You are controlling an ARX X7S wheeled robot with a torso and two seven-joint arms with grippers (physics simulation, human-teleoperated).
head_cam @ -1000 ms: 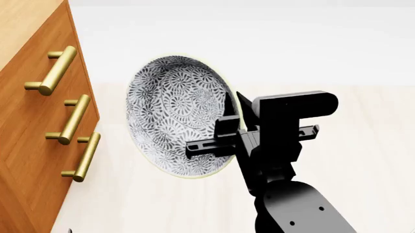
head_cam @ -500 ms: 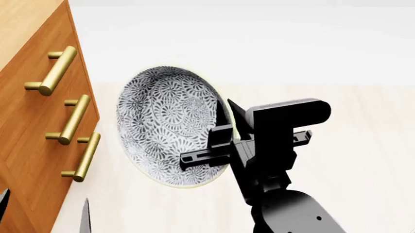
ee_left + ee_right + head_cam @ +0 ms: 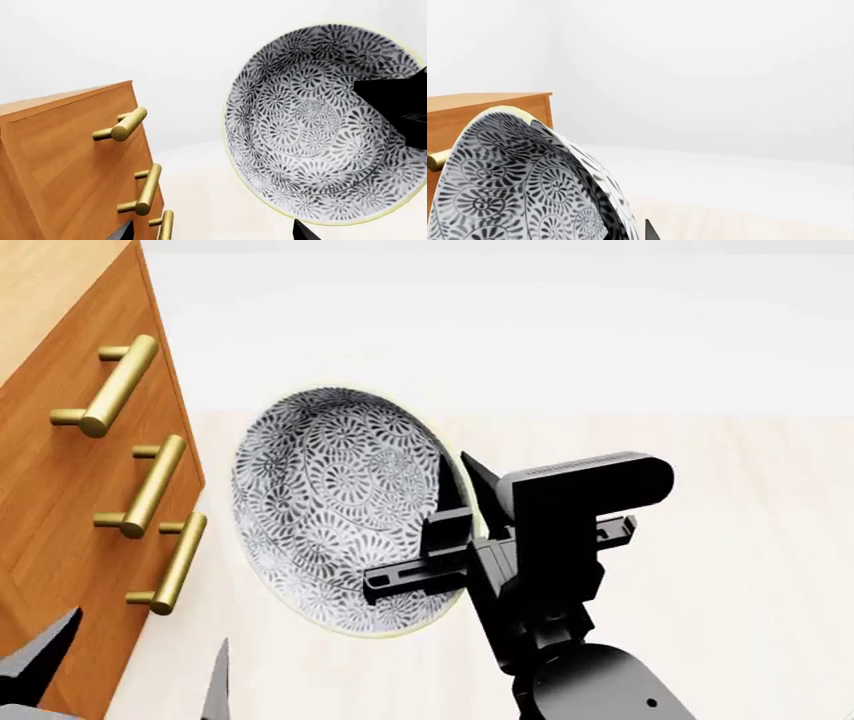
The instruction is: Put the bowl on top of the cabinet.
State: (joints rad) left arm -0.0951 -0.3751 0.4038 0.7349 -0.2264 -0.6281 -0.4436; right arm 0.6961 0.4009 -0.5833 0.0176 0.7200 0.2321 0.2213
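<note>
At the far left of the head view stood the cabinet (image 3: 80,540), its lighter top showing only as a corner at the upper left and its three brass handles (image 3: 114,385) stacked down the front face; nothing rested on the part of the top that could be seen, so the placing was not yet done. Low at that same side the left gripper (image 3: 127,670) showed only as two dark fingertips spread apart with nothing between them, idle and just beside the cabinet's front. To the right of the handles hung the bowl (image 3: 344,508), tipped on edge with its patterned inside facing the cabinet, clear of the drawer front with a band of pale floor between them. Further right, the right gripper (image 3: 461,500) was pinched on the bowl's rim, one finger inside and one behind, carrying it in the air. The grasp and lift looked done; what remained, as a judgement, was raising the bowl above the top edge, carrying it leftward over the wood, levelling it and letting go. The left wrist view showed the bowl (image 3: 327,125) reaching from below the upper handle to above the top edge, so the handles and that edge were the things to clear. Room to the right and above looked open.
</note>
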